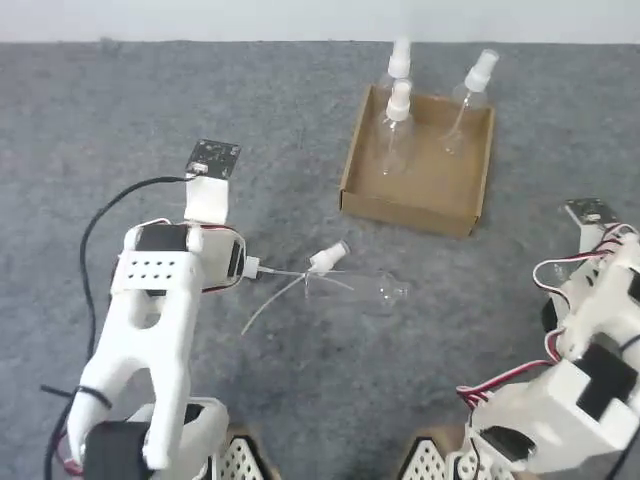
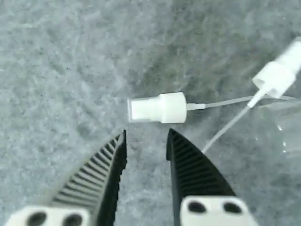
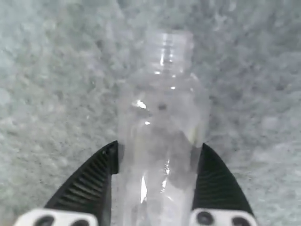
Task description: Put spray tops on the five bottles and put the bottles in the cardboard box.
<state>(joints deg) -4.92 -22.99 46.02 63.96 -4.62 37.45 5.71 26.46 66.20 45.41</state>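
A loose white spray top [image 2: 157, 107] lies on the grey carpet just beyond my left gripper [image 2: 146, 134], whose fingers are open and hold nothing. A second spray top [image 1: 328, 258] with its thin tube rests against a clear uncapped bottle [image 1: 358, 288] lying on its side mid-table. My right gripper [image 3: 159, 147] is shut on another clear uncapped bottle [image 3: 162, 94], with a finger pressed against each side and the threaded neck pointing away. The cardboard box [image 1: 470, 215] stands at the back. Two capped bottles [image 1: 397, 125] lie in it and a third [image 1: 399, 60] is at its far edge.
The left arm [image 1: 160, 290] stands at the front left with a black cable looping beside it. The right arm [image 1: 590, 330] is folded at the front right. Grey carpet covers the table; open floor lies to the left of the box.
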